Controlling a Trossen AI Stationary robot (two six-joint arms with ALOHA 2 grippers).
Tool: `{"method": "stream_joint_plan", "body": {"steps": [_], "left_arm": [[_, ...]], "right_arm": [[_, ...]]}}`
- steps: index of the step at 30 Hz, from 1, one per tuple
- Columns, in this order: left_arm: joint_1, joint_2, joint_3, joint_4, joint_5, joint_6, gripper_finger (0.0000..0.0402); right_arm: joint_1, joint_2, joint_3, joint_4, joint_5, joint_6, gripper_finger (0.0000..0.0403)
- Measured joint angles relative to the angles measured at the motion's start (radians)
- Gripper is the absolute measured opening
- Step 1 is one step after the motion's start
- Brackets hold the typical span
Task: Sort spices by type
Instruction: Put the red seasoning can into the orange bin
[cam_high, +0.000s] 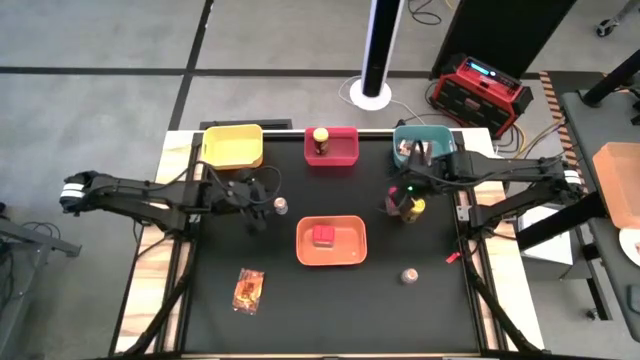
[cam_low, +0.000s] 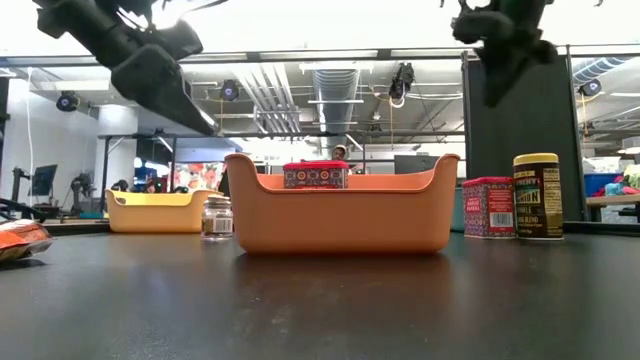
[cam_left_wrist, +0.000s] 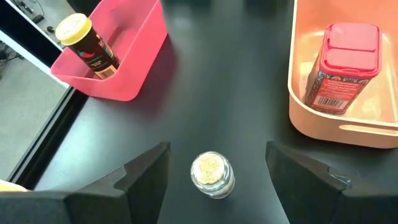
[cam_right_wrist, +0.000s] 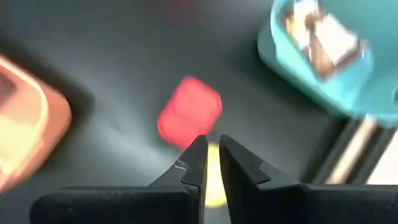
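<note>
Left wrist view: shaker sits between the spread fingers.

Even overhead light, right wrist view blurred

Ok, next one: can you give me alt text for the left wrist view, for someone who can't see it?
The left gripper is open over a small clear shaker standing on the black table, one finger on either side of it. Beyond it, a pink tray holds a yellow-lidded dark jar, and an orange tray holds a red tub.
</note>
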Motion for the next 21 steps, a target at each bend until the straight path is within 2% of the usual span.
{"method": "stream_joint_plan", "body": {"steps": [7, 11, 16, 21], "left_arm": [[0.000, 0.004, 0.000, 0.000, -0.061, 0.000, 0.0247], [0.000, 0.008, 0.000, 0.000, -0.061, 0.000, 0.0247], [0.000, 0.009, 0.000, 0.002, -0.061, 0.009, 0.0247], [0.000, 0.009, 0.000, 0.003, -0.061, 0.023, 0.0247]], "right_arm": [[0.000, 0.000, 0.000, -0.119, -0.209, 0.102, 0.0034], [0.000, -0.001, 0.007, -0.125, -0.274, 0.131, 0.0034], [0.000, 0.007, 0.009, -0.120, -0.244, 0.092, 0.0043], [-0.008, 0.036, 0.009, -0.093, -0.205, 0.072, 0.0098]]}}
